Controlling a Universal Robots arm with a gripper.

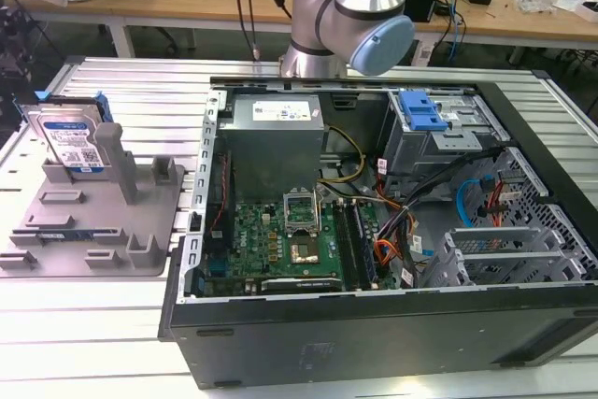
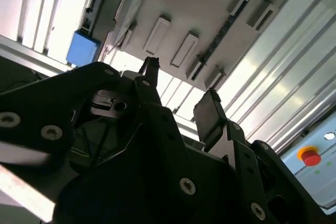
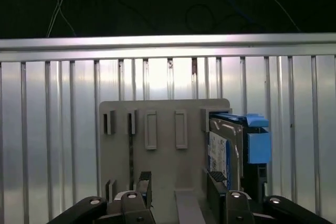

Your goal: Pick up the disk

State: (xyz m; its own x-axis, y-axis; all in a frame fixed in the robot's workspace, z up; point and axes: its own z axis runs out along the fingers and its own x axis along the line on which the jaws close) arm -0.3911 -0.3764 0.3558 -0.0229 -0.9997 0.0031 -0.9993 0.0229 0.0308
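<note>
At the exterior view's left, on the ribbed aluminium table (image 1: 149,91): a matte grey plastic fixture plate (image 1: 103,221) with blocky upright posts. The disk (image 1: 70,142) stands on edge among them, a flat silver metal slab with white-and-blue label and blue plastic rails. Right of it is an open black computer case (image 1: 374,334). First wrist view: gripper (image 3: 178,184), black fingers (image 3: 215,182) apart, nothing between them; plate and disk lie beyond.

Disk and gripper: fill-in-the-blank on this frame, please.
The disk stands ___ on the grey fixture plate. Its plastic rails are ___. The gripper has its fingers ___, holding nothing. The plate lies on the exterior view's ___ of the computer case.
Missing: upright; blue; open; left.
</note>
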